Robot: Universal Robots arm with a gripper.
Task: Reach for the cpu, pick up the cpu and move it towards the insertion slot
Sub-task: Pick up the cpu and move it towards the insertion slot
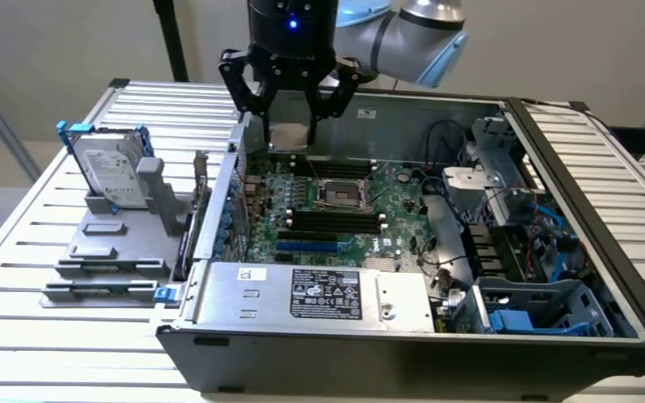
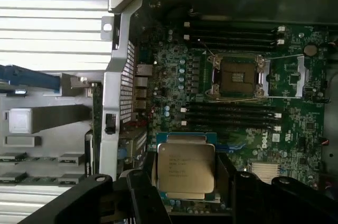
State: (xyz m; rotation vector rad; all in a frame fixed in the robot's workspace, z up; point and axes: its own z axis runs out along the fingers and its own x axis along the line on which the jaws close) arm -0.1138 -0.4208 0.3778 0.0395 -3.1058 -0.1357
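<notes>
Black end effector (image 2: 185, 182) fingers are clamped on the cpu (image 2: 186, 167), low in my wrist view. I have it lifted above the board. It has not reached the insertion slot (image 1: 342, 194) at middle frame.

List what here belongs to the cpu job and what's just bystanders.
In play: cpu, held in the claw; insertion slot, nothing in it.

Bystanders: hard drive on the grey stand, memory slots, power supply.
</notes>
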